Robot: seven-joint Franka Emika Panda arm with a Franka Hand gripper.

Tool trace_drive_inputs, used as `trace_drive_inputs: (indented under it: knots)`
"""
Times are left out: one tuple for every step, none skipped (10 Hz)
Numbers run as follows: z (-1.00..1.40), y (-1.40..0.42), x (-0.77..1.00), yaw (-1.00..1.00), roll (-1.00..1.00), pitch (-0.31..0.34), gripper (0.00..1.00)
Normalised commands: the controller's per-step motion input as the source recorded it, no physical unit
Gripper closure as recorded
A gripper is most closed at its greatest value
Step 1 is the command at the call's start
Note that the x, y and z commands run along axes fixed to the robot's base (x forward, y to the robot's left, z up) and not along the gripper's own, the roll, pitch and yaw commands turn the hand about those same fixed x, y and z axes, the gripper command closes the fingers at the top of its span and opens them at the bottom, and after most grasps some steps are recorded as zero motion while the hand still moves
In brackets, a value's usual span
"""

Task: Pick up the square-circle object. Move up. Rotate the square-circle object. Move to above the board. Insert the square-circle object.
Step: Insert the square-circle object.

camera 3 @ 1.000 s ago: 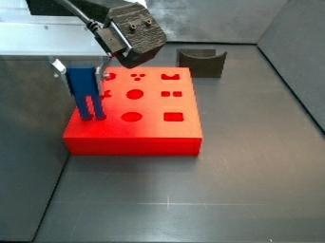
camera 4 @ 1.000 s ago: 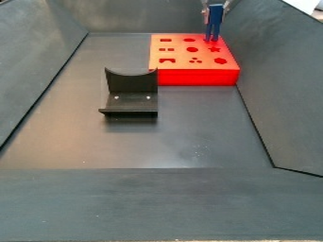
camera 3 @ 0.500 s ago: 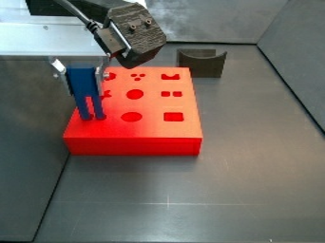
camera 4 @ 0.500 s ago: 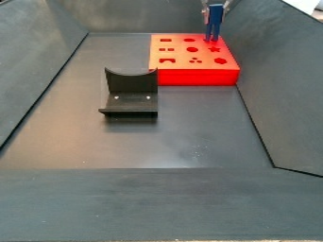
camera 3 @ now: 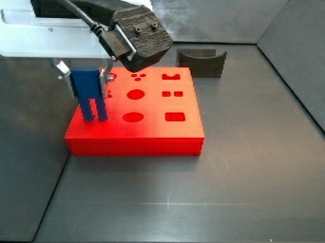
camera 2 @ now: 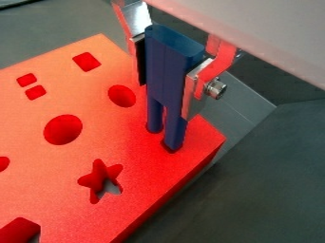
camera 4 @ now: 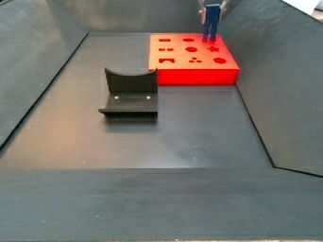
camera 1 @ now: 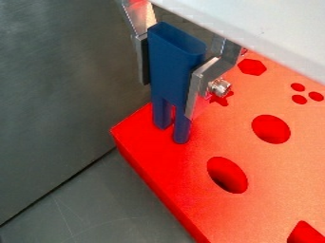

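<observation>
My gripper [camera 3: 86,82] is shut on the square-circle object [camera 3: 86,95], a narrow blue peg held upright with two thin legs pointing down. It also shows in both wrist views [camera 1: 172,76] [camera 2: 165,81], clamped between the silver fingers [camera 1: 203,84] [camera 2: 200,81]. The peg stands over a corner of the board [camera 3: 152,133], a red slab with star, circle and square cutouts. Its legs end at the board's top surface [camera 2: 152,180] near the edge; I cannot tell whether they touch. In a side view the peg [camera 4: 212,19] is at the far corner of the board [camera 4: 195,68].
The dark grey U-shaped holder [camera 4: 128,92] stands on the grey floor apart from the board; it sits behind the board in a side view [camera 3: 203,62]. Sloping dark walls enclose the floor. The board's edge [camera 1: 152,166] drops off right next to the peg.
The gripper with the peg has shifted very slightly sideways over the board's corner. The board has also shifted very slightly; the holder has not moved.
</observation>
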Motion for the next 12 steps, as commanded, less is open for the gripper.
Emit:
trace_drive_inputs:
  knots:
    - [-0.58, 0.0, 0.0, -0.09, 0.05, 0.006, 1.0]
    - [-0.62, 0.0, 0.0, 0.0, 0.06, 0.0, 1.0]
    - [-0.59, 0.0, 0.0, 0.0, 0.03, -0.017, 1.0]
    - [-0.56, 0.03, 0.0, 0.0, 0.0, -0.014, 1.0]
    - [-0.57, 0.1, -0.02, -0.04, 0.0, 0.0, 1.0]
    - [-0.49, 0.12, -0.01, -0.22, 0.0, 0.0, 1.0]
    - [-0.57, 0.03, 0.0, -0.14, 0.0, 0.0, 1.0]
    - [-0.69, 0.0, 0.0, -0.06, 0.0, -0.017, 1.0]
    - [-0.78, 0.0, 0.0, -0.02, 0.0, -0.027, 1.0]
    - [-0.77, 0.0, 0.01, -0.04, 0.0, 0.0, 1.0]
    - [-0.71, 0.0, 0.01, -0.05, 0.0, 0.0, 1.0]
    - [-0.38, 0.0, 0.0, -0.01, 0.0, 0.0, 1.0]
